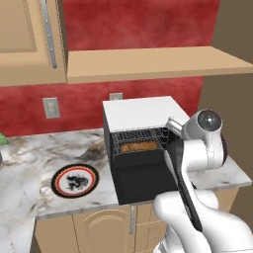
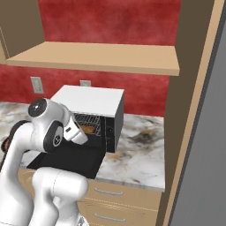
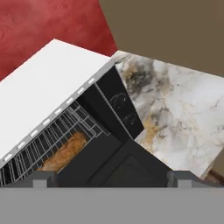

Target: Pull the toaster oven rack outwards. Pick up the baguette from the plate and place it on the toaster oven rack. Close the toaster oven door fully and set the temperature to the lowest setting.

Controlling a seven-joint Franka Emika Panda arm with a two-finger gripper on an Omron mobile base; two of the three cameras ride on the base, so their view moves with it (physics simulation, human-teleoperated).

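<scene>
The toaster oven (image 1: pixel 141 112) stands on the counter with its white top up. Its door (image 1: pixel 144 177) is folded down in front, and the cavity is exposed. On the wire rack (image 1: pixel 134 140) inside lies the tan baguette (image 1: pixel 136 147), which the hand view also shows (image 3: pixel 65 152). Left of the oven sits the red-rimmed plate (image 1: pixel 75 181), with nothing on it. My gripper (image 3: pixel 111 178) hovers open above the lowered door (image 3: pixel 127 168), near the oven's right front corner. Nothing sits between its fingertips (image 3: pixel 43 178). The dark control strip (image 3: pixel 120 105) is just ahead of it.
The marble counter (image 3: pixel 179 113) runs on to the right of the oven, up to a brown side wall (image 2: pixel 190 110). A wooden shelf (image 1: pixel 148 62) hangs above the oven. Wall outlets (image 1: pixel 51 107) sit on the red backsplash, and a cabinet (image 1: pixel 29 39) hangs at the upper left.
</scene>
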